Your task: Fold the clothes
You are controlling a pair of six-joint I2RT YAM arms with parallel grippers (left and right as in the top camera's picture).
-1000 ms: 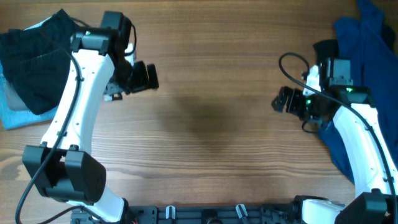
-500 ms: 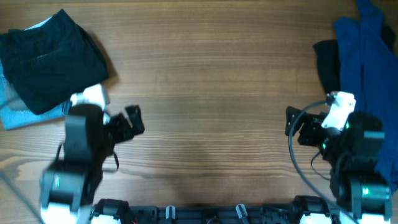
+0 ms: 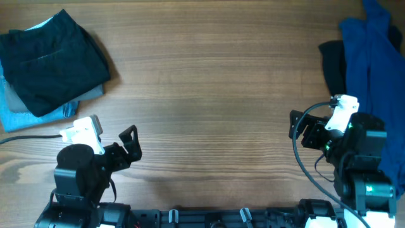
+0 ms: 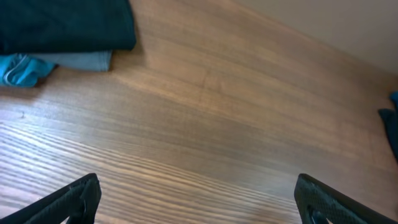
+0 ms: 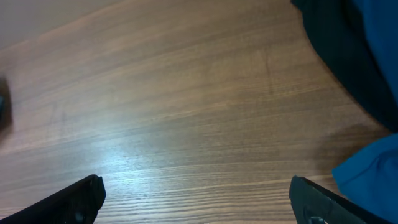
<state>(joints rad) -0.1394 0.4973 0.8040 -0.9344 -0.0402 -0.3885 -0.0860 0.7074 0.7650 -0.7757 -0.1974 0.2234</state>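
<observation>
- Nearest, low at the near left of the wooden table (image 3: 209,95): left gripper (image 3: 130,140), spread wide in its wrist view, with nothing between the tips but bare wood.
- Opposite, at the near right: right gripper (image 3: 296,130), likewise opened wide and empty, near the lower fall of the blue cloth but apart from it.
- Across the middle of the table: no garment laid out flat for folding.
- Farther back on the left: dark folded garment (image 3: 50,60), squared off and resting on top of a light blue garment (image 3: 16,117). Between them, a grey edge, possibly a third piece, though too little shows to be sure.
- Farthest, along the right edge: blue garment (image 3: 373,57), rumpled and trailing down toward the right arm, beside and partly over a black garment (image 3: 332,63). Both loose and unfolded.
- Judged from this layout: somewhere part-way through. Left stack apparently finished, at least two pieces on the right left to fold.
- Probably called for next: drawing one piece off the right-hand heap onto the bare middle and spreading it flat.
</observation>
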